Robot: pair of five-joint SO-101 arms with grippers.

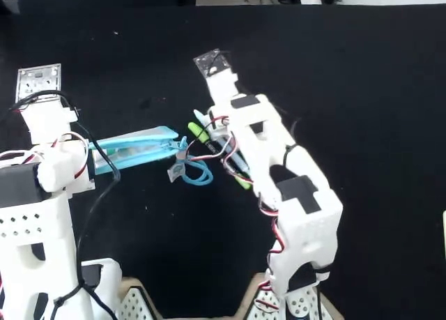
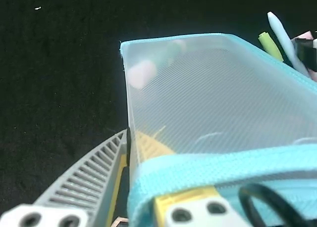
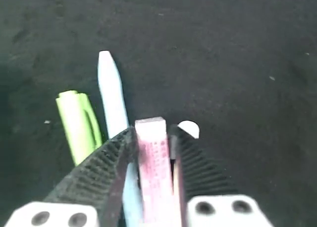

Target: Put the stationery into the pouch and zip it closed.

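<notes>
Right gripper [image 3: 151, 133] is clenched on a pink eraser [image 3: 153, 172]; left gripper [image 2: 130, 145] is clamped on the mesh pouch [image 2: 208, 88]. The eraser may snag the pouch's rim and slip out.

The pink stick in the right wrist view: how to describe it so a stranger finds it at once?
On the black table, look right of the pale blue pouch to the right gripper. The pink stick is clamped between its jaws. Its neighbours, the green marker and the light blue pen, have rounded or pointed ends; only this one is pink and square-ended.
</notes>
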